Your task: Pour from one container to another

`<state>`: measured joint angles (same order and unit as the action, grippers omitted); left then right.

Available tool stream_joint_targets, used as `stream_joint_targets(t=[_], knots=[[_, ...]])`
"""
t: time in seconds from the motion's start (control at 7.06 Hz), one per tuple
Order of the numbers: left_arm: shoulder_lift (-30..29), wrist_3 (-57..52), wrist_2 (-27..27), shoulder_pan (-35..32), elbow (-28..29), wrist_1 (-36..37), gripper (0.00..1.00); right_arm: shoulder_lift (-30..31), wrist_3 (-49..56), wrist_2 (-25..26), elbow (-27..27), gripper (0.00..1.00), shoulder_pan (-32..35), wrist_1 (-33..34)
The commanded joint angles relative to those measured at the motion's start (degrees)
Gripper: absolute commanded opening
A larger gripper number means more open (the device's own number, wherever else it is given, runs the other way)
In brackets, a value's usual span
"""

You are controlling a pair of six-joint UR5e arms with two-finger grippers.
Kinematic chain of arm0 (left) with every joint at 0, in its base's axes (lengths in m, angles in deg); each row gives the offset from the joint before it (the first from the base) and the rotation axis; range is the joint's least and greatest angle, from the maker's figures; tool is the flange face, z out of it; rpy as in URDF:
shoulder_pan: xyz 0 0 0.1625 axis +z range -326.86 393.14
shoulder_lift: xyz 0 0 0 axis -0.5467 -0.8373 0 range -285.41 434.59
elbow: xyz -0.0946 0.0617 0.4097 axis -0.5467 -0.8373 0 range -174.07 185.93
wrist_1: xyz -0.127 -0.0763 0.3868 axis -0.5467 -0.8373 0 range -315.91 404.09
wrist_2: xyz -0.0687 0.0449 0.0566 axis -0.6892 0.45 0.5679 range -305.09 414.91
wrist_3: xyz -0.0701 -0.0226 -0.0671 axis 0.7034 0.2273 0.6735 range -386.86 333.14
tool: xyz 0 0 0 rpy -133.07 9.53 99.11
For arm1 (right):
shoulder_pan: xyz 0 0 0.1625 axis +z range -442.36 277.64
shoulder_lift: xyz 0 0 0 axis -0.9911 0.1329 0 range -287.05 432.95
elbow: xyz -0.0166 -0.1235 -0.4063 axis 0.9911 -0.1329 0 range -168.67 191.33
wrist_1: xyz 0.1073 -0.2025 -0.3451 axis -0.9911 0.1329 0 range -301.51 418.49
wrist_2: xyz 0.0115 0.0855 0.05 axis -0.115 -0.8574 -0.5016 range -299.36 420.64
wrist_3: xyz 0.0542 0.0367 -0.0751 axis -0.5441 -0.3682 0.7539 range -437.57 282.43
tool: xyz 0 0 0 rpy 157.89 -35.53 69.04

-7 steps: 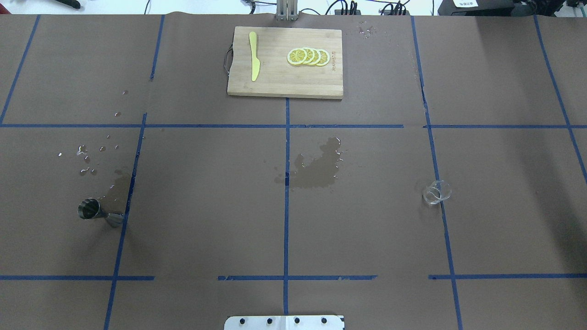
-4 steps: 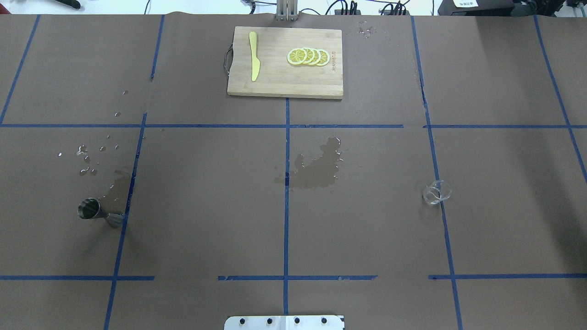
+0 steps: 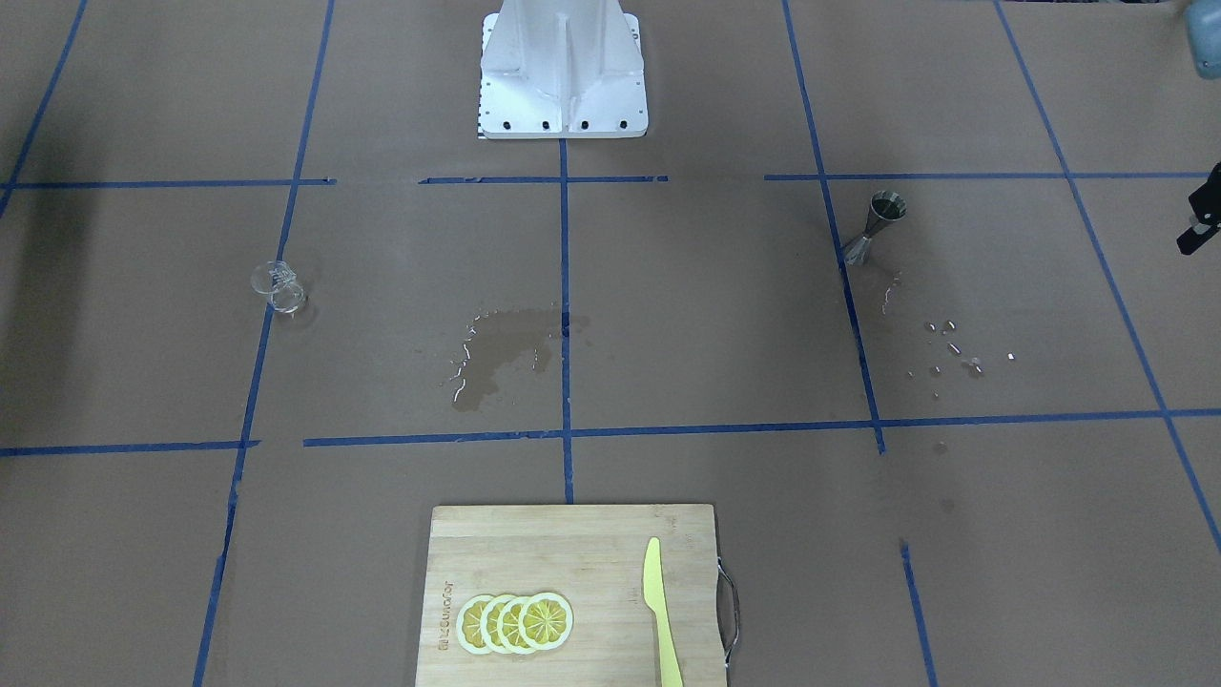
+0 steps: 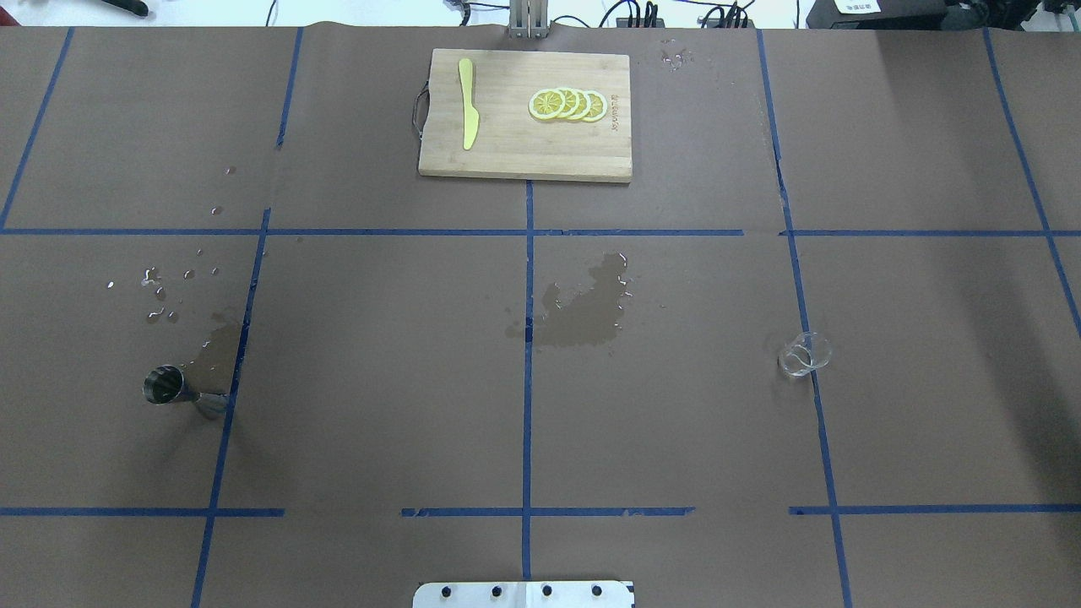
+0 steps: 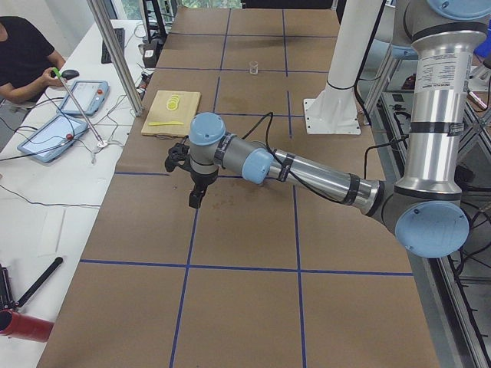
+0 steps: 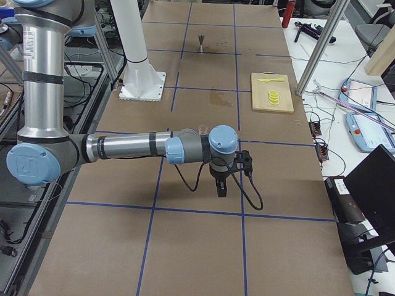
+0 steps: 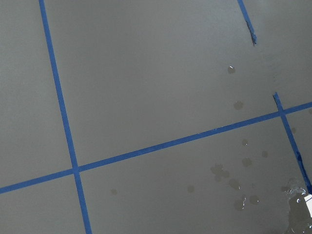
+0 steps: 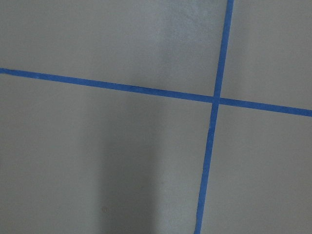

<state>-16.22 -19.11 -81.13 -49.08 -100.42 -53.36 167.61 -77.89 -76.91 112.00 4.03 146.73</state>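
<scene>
A steel jigger (image 4: 173,390) stands upright at the table's left, also seen in the front view (image 3: 873,227) and far off in the exterior right view (image 6: 201,42). A small clear glass beaker (image 4: 804,353) stands at the right on a tape line (image 3: 279,284). My left gripper (image 5: 196,201) hangs fingers down over the table's left end, well apart from the jigger. My right gripper (image 6: 221,190) hangs over the right end, well past the beaker (image 6: 202,130). Whether either is open or shut I cannot tell. Neither wrist view shows fingers.
A bamboo cutting board (image 4: 507,160) at the far middle carries a yellow knife (image 4: 467,103) and lemon slices (image 4: 567,104). A wet patch (image 4: 583,312) darkens the centre. Droplets (image 4: 165,291) lie beyond the jigger. The robot base (image 3: 563,72) stands at the near edge.
</scene>
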Motion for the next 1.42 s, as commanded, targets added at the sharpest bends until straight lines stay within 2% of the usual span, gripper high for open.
stream_joint_targets(t=[0.0,0.57,0.71,0.85,0.99,1.27], knots=[[0.19,-0.01,-0.01,-0.05,0.19,0.15,1.00,0.09,0.14,-0.17,-1.52,1.00,0.00,-0.08],[2.38,-0.10,0.08,-0.22,2.38,0.33,1.00,0.26,0.14,0.00,-1.61,1.00,0.00,-0.17],[4.65,-1.14,0.25,-0.31,2.56,0.15,1.00,0.18,0.14,0.00,-1.79,1.00,0.00,-0.17],[4.59,-5.24,0.34,-2.66,5.69,0.24,1.00,0.00,0.49,0.00,-2.14,1.00,0.00,-0.17],[4.50,-13.90,0.25,-7.47,10.07,0.33,1.00,0.00,0.67,0.00,-2.23,1.00,0.09,-0.17],[2.58,-15.48,0.25,-8.40,9.86,7.76,1.00,-0.09,0.93,0.18,-2.23,1.00,0.09,-0.26]])
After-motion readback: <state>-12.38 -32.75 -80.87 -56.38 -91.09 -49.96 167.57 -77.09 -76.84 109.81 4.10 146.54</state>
